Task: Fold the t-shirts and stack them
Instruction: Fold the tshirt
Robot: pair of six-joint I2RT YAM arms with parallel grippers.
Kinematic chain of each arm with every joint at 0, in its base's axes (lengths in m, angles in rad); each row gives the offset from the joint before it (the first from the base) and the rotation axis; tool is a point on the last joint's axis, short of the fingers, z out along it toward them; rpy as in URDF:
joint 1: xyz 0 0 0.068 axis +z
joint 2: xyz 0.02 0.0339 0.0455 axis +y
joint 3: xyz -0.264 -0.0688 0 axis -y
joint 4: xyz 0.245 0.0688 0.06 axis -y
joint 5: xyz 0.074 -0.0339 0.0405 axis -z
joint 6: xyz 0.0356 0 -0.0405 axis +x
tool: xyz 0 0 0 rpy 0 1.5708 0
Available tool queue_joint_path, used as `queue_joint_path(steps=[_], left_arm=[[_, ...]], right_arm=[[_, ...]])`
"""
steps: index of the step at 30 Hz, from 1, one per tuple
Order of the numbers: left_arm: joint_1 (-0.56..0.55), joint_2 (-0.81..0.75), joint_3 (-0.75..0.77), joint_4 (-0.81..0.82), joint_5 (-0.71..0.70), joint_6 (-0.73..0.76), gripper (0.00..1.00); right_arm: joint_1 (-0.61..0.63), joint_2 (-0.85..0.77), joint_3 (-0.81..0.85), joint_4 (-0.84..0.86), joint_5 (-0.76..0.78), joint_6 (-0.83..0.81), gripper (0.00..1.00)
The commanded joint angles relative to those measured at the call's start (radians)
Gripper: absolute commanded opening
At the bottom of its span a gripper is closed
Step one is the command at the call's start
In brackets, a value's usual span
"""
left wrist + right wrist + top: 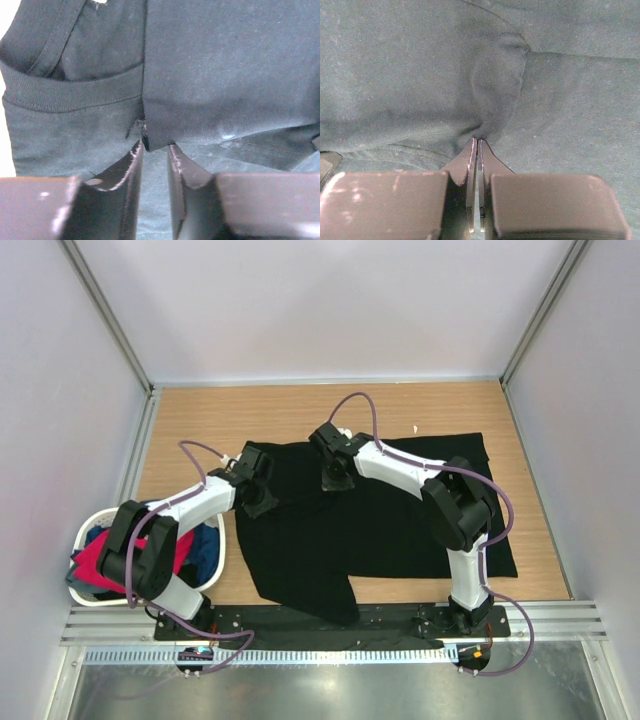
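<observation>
You hold the black t-shirt with right gripper pinched tight while left gripper closes on a collar-side fold, likely to fold it evenly.

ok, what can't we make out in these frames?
1. Basket contents: top view, the left arm covers most. Red cloth and blue cloth show, count unclear.
2. Black t-shirt upper right: top view, the right arm lies across it.
3. Left gripper and right gripper fingers: top view, hidden under the wrists. Wrist views show the right pinching cloth and the left still closing, not how much is caught.
</observation>
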Motion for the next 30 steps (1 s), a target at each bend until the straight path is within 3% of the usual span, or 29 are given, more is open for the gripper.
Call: queue_joint_path(steps=[1, 8, 11, 13, 16, 17, 19, 21, 23, 30], left_arm=[[-0.003, -0.005, -0.001, 0.066, 0.002, 0.009, 0.23], [-0.004, -0.046, 0.032, -0.03, -0.006, -0.056, 0.01], [-0.017, -0.078, 0.045, -0.074, -0.019, -0.09, 0.0], [-0.026, -0.104, 0.042, -0.081, -0.019, -0.084, 0.03], [-0.05, -0.14, 0.012, -0.081, -0.032, -0.063, 0.21], [-0.054, -0.149, 0.004, -0.081, -0.039, -0.061, 0.32], [-0.06, -0.166, -0.025, -0.081, -0.05, -0.067, 0.38], [-0.061, -0.173, -0.04, -0.081, -0.056, -0.07, 0.4], [-0.06, -0.173, -0.057, -0.078, -0.058, -0.078, 0.43], [-0.06, -0.085, -0.047, -0.047, -0.095, -0.075, 0.35]], right_arm=[[0.001, -0.042, 0.048, -0.04, 0.019, -0.026, 0.06], [0.001, -0.04, 0.07, -0.095, 0.029, -0.031, 0.06], [0.0, -0.037, 0.081, -0.124, 0.042, -0.042, 0.06], [0.001, -0.025, 0.088, -0.147, 0.048, -0.051, 0.06], [0.001, -0.002, 0.087, -0.158, 0.037, -0.06, 0.1], [0.001, 0.012, 0.087, -0.161, 0.022, -0.065, 0.14], [0.001, 0.02, 0.085, -0.164, 0.009, -0.066, 0.27], [0.001, 0.015, 0.09, -0.164, 0.002, -0.068, 0.43], [0.001, 0.004, 0.096, -0.167, 0.002, -0.072, 0.48], [0.003, -0.063, 0.056, -0.171, -0.026, -0.063, 0.49]])
